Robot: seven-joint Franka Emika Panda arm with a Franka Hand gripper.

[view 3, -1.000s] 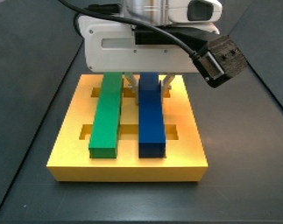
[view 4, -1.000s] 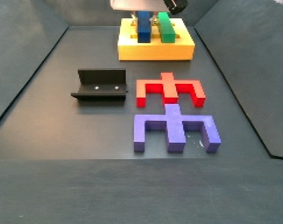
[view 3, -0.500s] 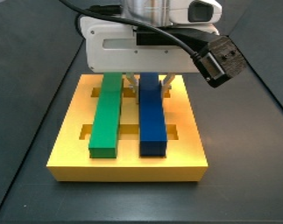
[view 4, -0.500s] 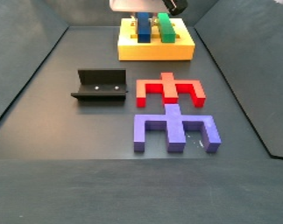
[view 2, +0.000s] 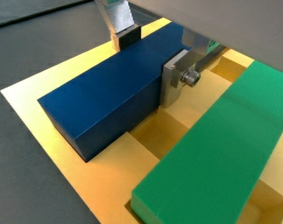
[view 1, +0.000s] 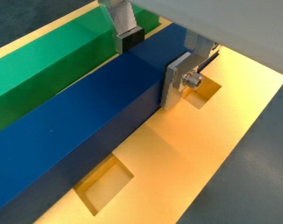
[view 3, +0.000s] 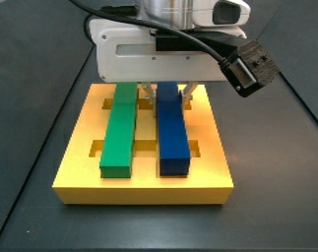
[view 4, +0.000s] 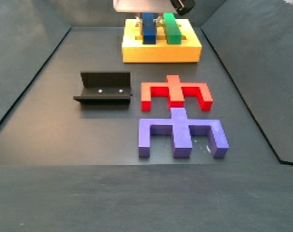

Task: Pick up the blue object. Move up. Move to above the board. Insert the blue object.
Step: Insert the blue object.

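One board (view 3: 143, 185), two bars, one end effector (view 3: 166, 92).

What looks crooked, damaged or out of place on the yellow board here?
The blue bar stands out. The blue bar lies slightly askew over its groove on the yellow board, not quite parallel to the green bar. The claw straddles the blue bar's far end, a finger on each side.

A robotics test lab: a dark, matte worktop (view 4: 63, 109) with raised side walls holds a bolted-down black fixture (view 4: 102, 89), coloured plastic test pieces and a yellow board (view 3: 143, 187), while the robot's hand (view 3: 165, 91), cabled and camera-fitted, hangs over the board's far end.
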